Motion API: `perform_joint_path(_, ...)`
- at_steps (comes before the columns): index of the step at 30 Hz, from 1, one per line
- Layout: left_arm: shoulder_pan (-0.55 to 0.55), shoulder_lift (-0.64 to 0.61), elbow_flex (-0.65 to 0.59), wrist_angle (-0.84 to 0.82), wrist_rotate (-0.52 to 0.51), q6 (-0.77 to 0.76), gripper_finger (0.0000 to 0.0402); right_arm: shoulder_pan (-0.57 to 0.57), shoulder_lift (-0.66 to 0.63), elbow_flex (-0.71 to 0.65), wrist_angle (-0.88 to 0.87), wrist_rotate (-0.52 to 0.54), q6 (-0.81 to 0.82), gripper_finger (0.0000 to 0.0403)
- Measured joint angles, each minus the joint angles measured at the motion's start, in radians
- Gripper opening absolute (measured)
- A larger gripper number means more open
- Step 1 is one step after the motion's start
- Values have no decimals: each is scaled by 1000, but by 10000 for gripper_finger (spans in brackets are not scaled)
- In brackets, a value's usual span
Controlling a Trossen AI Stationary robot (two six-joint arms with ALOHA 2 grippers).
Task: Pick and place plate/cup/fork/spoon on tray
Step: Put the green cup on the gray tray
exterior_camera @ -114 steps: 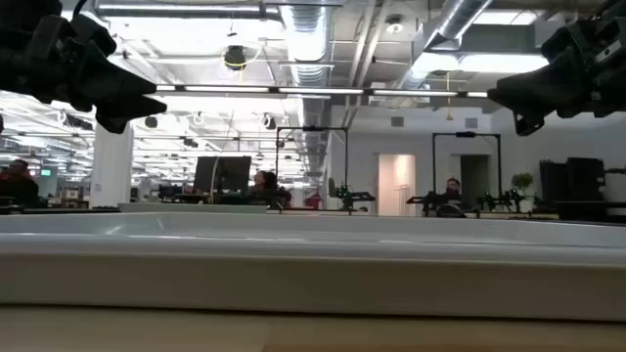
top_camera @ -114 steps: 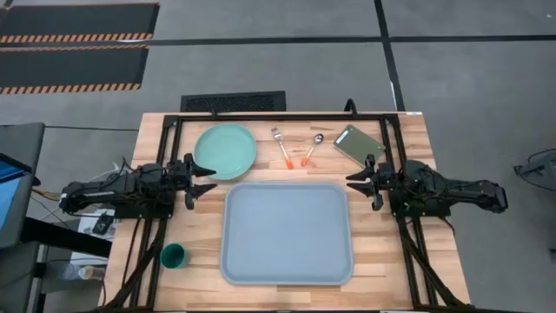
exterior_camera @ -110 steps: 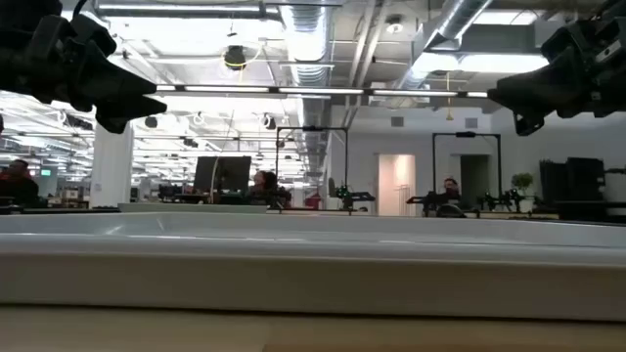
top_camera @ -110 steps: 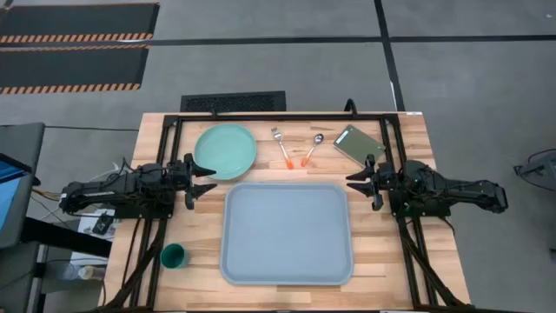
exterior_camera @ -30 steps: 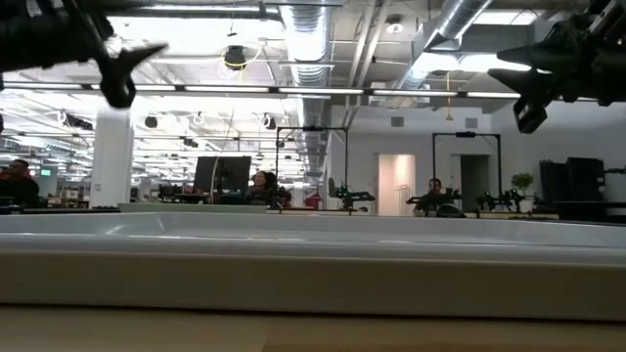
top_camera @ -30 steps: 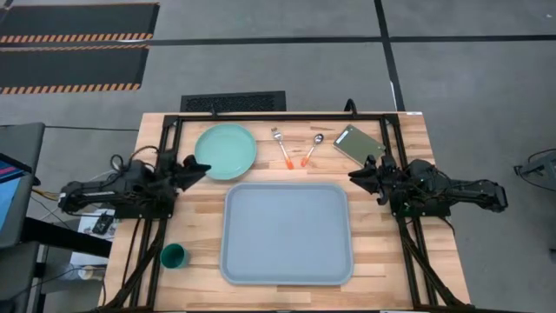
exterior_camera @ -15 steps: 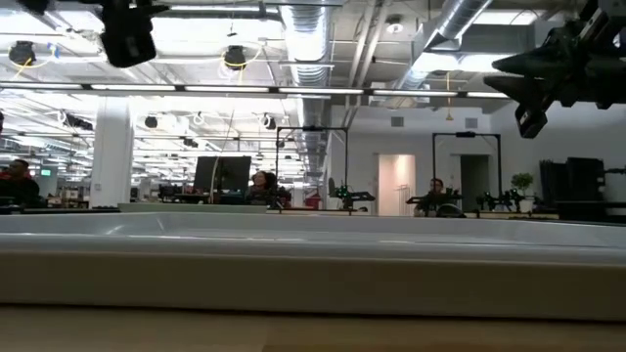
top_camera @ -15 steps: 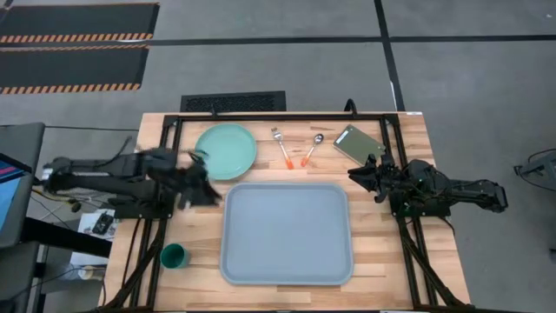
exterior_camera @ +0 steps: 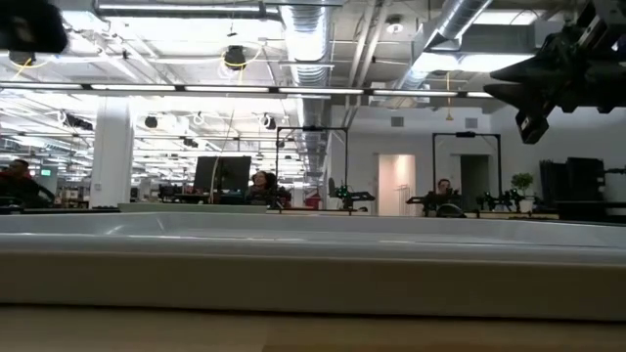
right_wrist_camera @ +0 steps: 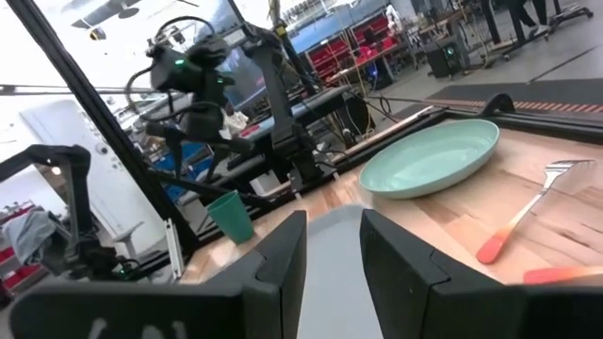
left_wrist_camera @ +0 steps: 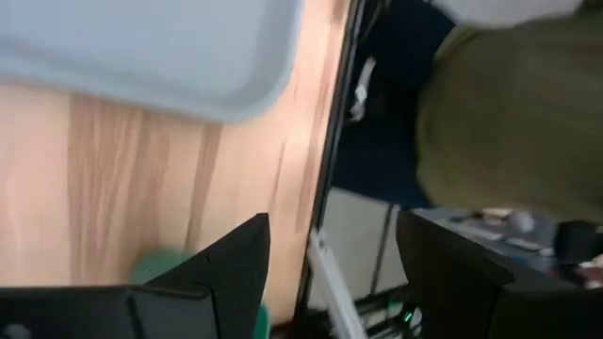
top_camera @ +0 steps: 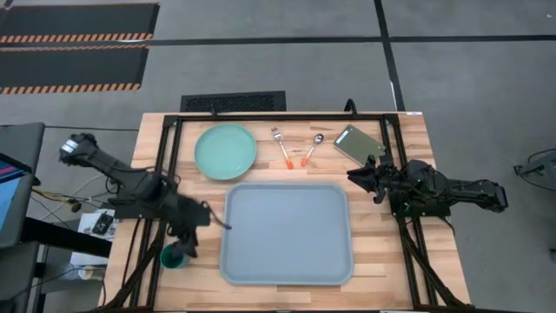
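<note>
The mint-green plate (top_camera: 225, 150) lies flat at the table's far left. The fork (top_camera: 281, 148) and the spoon (top_camera: 311, 149) lie flat beside it, tines and bowl toward the far edge. The pale blue-grey tray (top_camera: 287, 233) lies in the middle. The dark teal cup (top_camera: 172, 256) stands upright at the near left. My left gripper (top_camera: 189, 239) is open above the table between the tray's left rim and the cup; in its wrist view (left_wrist_camera: 332, 221) the cup (left_wrist_camera: 155, 268) shows beside one finger. My right gripper (top_camera: 354, 176) is open and empty at the tray's far right corner.
A small green-grey flat rectangle (top_camera: 358, 143) lies at the far right. A black frame (top_camera: 261, 115) runs along the table's far edge and down both sides. A person in an olive top (left_wrist_camera: 509, 122) shows beyond the table's edge in the left wrist view.
My left gripper has swung from beside the plate toward the table's near edge, along the tray's left rim, and has turned toward the cup. It has left the upper left of the low view. Nothing on the table has moved.
</note>
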Motion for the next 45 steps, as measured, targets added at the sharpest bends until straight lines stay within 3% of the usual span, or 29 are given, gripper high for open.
perform_joint_path(6,-169,5,39,-191,-232,-47,219,0,0,0,-18,0,0,129)
perform_joint_path(11,-249,5,39,-326,-256,-102,219,0,0,0,-46,1,0,129)
perform_joint_path(18,-333,5,36,-329,-348,-105,219,0,0,0,-75,6,7,129)
perform_joint_path(38,-412,6,-136,-226,-356,-149,219,0,0,0,-76,5,11,129)
perform_joint_path(45,-411,6,-190,-224,-312,-163,216,0,0,0,-77,5,10,129)
